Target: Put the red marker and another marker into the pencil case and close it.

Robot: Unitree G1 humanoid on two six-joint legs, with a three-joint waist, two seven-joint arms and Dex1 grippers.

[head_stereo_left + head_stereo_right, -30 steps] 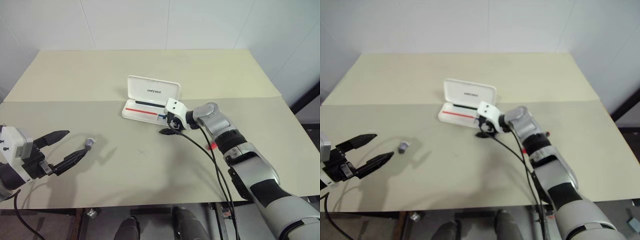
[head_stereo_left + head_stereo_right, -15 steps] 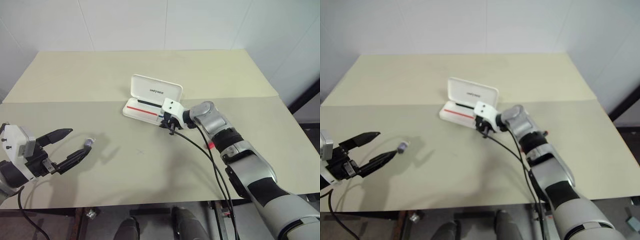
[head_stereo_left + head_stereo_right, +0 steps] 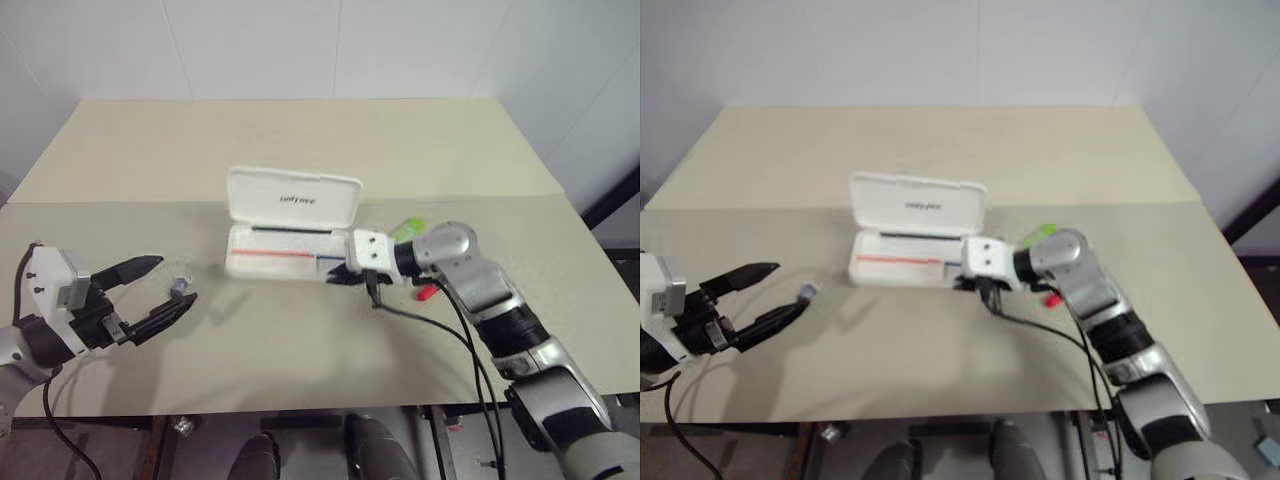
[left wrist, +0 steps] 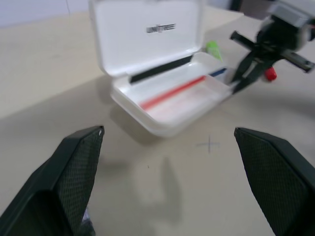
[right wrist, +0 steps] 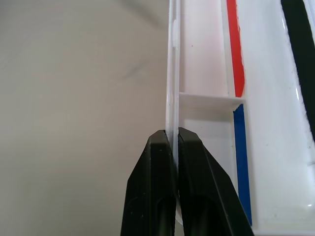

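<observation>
The white pencil case (image 3: 293,200) lies open mid-table, lid upright, with red and blue stripes on its tray (image 4: 183,101). My right gripper (image 5: 172,135) is shut on the tray's front wall, near its right end. The red marker (image 3: 427,292) lies on the table just right of the case; my right forearm covers most of it, so only one red end shows. A green marker (image 3: 408,228) lies beyond that arm, by the case's right end. My left gripper (image 3: 172,278) hovers open to the left of the case with nothing between its fingers.
A small grey thing (image 3: 809,291) sits on the table by the left gripper's fingertips. Black cables (image 3: 440,345) trail from my right wrist across the table to its front edge. A seam (image 3: 120,203) runs across the beige tabletop behind the case.
My right gripper shut on the case's front wall and drew back towards me, dragging the case nearer and to the left and squaring it up. The green marker came into view.
</observation>
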